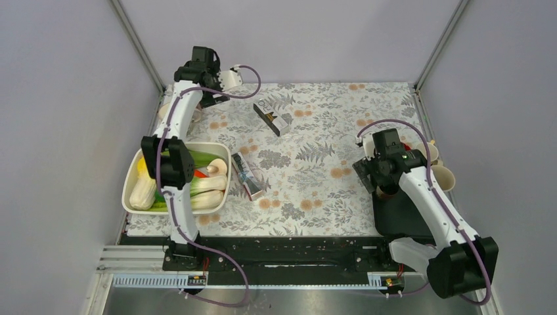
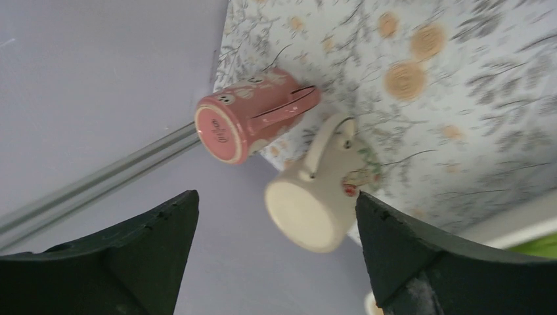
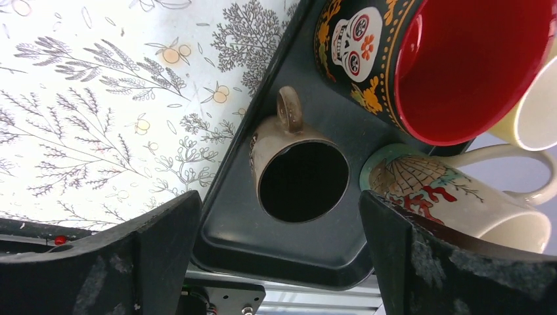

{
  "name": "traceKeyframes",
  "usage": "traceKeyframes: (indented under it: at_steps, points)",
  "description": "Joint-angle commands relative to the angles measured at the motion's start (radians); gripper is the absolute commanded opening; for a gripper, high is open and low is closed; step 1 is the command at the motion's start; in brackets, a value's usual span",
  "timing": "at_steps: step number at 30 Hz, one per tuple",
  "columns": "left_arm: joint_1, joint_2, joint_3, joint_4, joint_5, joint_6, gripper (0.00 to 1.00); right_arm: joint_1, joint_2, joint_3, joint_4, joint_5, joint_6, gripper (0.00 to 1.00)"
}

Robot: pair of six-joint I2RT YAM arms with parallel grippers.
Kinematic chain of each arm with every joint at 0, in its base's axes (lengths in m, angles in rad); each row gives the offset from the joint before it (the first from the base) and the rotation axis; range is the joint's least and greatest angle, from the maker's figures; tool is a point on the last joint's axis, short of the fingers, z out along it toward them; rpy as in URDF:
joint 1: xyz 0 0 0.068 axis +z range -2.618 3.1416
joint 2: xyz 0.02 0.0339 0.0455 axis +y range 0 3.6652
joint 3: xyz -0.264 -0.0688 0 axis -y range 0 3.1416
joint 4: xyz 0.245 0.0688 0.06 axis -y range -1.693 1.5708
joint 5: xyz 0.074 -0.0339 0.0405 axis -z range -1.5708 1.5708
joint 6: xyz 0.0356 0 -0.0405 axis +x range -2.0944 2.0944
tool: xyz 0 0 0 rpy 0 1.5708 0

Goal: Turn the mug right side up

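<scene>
My right tool (image 3: 276, 220) has its two dark fingers spread wide, and nothing is pinched between them. Right under the gap stands a small brown glazed ceramic mug (image 3: 299, 170), mouth up, handle pointing away from the tool. It sits upright on a black plastic tray (image 3: 263, 259), near the tray's corner, and neither finger touches it. Just beside it on the same tray are a black mug with a painted skull and a red inside (image 3: 351, 49) and a cream mug with a shell pattern (image 3: 446, 197). Both are upright, and I see into or along them. A pale yellow mug (image 3: 535, 111) shows at the frame's edge behind those two.

From above, the tray lies at the right side of the floral-cloth tabletop (image 1: 315, 131).

My left tool (image 2: 276, 210) is also spread wide and holds nothing. Beyond its fingers, at the far left corner of the tabletop, a pink ceramic mug (image 2: 253, 121) and a cream ceramic mug (image 2: 315, 197) sit close together. Their bases face my camera and their rims are toward the cloth.

Nearer the left arm's base is a white oval tub (image 1: 131, 190) of vegetables. Two small cartons lie flat on the cloth, one (image 1: 249, 176) beside the tub and one (image 1: 274, 118) farther back.
</scene>
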Motion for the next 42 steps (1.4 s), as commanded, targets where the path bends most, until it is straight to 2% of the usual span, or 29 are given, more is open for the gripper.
traceKeyframes:
  at_steps: [1, 3, 5, 10, 14, 20, 26, 28, 36, 39, 42]
  points:
    - [0.050, 0.187, 0.215, -0.088, -0.122, 0.259, 0.86, 0.031, -0.080, 0.030, 0.056, 0.007, 0.006, 0.99]
    - [0.060, 0.239, 0.212, -0.091, -0.152, 0.328, 0.80, 0.040, -0.102, 0.029, 0.076, 0.000, 0.009, 0.99]
    - [0.072, 0.269, 0.191, -0.087, -0.173, 0.379, 0.78, 0.050, -0.118, 0.022, 0.088, -0.007, 0.005, 1.00]
    - [0.098, 0.362, 0.242, -0.050, -0.163, 0.365, 0.77, 0.081, -0.096, 0.013, 0.089, 0.033, -0.002, 0.99]
    - [0.103, 0.414, 0.224, 0.034, -0.209, 0.361, 0.62, 0.096, -0.045, 0.013, 0.076, 0.055, -0.004, 0.99]
    - [0.119, 0.468, 0.205, 0.065, -0.262, 0.373, 0.54, 0.112, -0.009, 0.016, 0.063, 0.077, -0.008, 0.99]
    - [0.124, 0.474, 0.181, 0.086, -0.290, 0.381, 0.19, 0.119, -0.019, 0.019, 0.066, 0.066, -0.007, 0.99]
    - [0.125, 0.455, 0.153, 0.120, -0.287, 0.384, 0.01, 0.119, -0.028, 0.018, 0.070, 0.066, -0.008, 0.99]
    - [0.080, 0.273, 0.025, 0.222, -0.211, 0.322, 0.00, 0.121, -0.074, 0.033, 0.092, 0.055, 0.018, 1.00]
    - [0.054, 0.212, 0.024, 0.256, -0.193, 0.213, 0.00, 0.121, -0.092, 0.061, 0.137, 0.022, 0.082, 0.99]
    - [0.018, 0.186, 0.036, 0.217, -0.220, 0.078, 0.00, 0.124, -0.102, 0.094, 0.214, -0.105, 0.186, 0.97]
